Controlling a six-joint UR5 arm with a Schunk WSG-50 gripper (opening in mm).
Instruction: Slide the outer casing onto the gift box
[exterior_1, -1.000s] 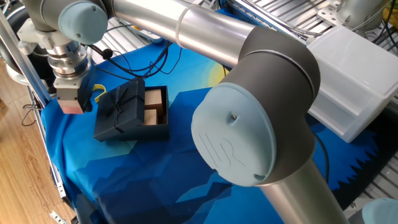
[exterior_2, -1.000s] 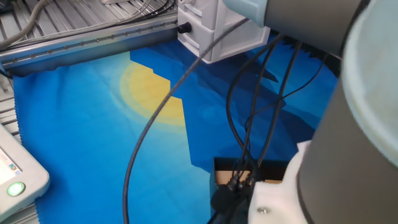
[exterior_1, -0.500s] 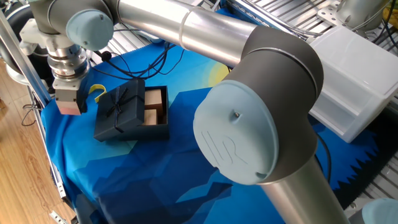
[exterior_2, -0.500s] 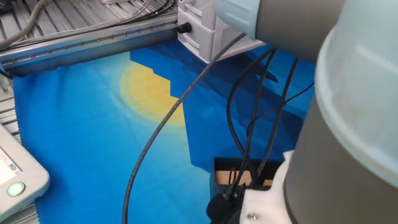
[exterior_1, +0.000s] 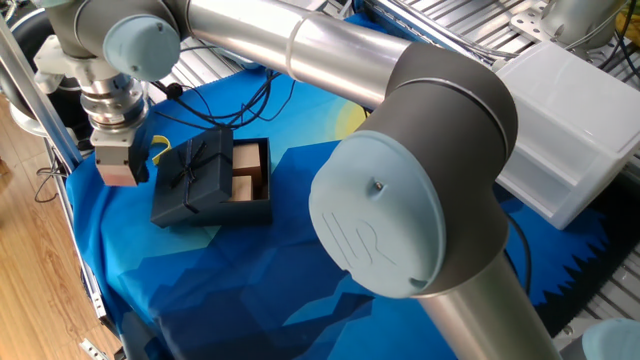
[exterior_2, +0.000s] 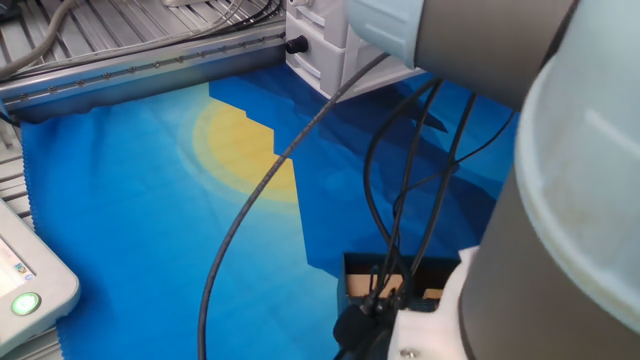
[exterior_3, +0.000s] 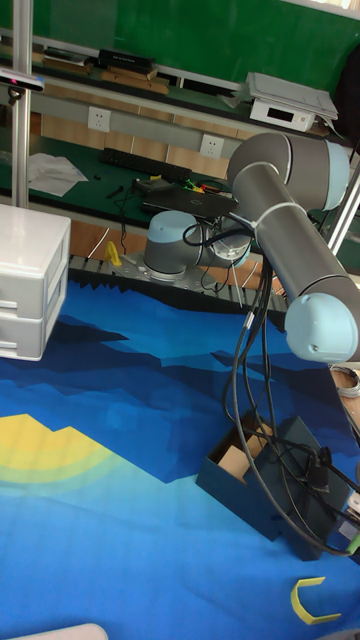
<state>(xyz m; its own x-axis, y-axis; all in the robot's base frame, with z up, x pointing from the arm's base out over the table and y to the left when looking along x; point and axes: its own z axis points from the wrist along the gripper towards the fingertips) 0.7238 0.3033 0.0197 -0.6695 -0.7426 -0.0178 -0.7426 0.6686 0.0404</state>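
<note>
The arm reaches long across the blue cloth (exterior_1: 200, 270), wrist pointing straight down, and the gripper (exterior_1: 118, 165) hangs just left of the outer casing (exterior_1: 195, 175). Its fingers can't be made out, so no telling wide or closed. The casing sits partway over the gift box (exterior_1: 252, 170), tan compartments exposed on the right. A yellow hook (exterior_1: 158, 148) lies just behind.
</note>
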